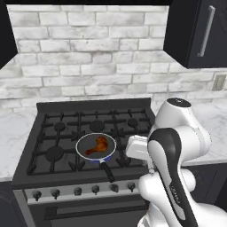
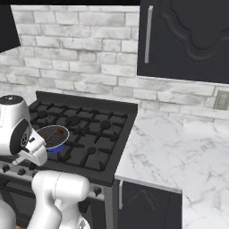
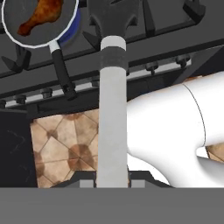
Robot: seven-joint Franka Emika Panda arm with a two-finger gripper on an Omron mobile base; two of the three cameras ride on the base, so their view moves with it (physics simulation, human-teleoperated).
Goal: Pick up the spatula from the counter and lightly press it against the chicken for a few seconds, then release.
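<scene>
- Spatula in the hand view: its pale handle rises straight up from between the two fingers, one on each side at its lower end.
- Fingers clenched on that handle, so the spatula is held in the air, off the bench.
- Higher up, the handle passes through a dark band and widens into a dark blade. The blade hangs over the front grates of the stove.
- Chicken, a browned drumstick, lies in a round pan with a pale rim. In the hand view it sits up and to the left of the blade.
- Blade and chicken are apart: the blade is beside the pan's rim, not over the meat.
- Pan handle, dark, points from the rim toward the stove front, where the knobs stand in a row. It lies left of the spatula handle and clear of it.
- Left base view: the pan sits on the front middle burner, the drumstick inside it, and a blue patch shows under its near edge.
- Right base view: the marble bench runs to the right of the stove, under a dark wall cupboard.
- Tiled floor shows below the stove front, behind the spatula handle.
</scene>
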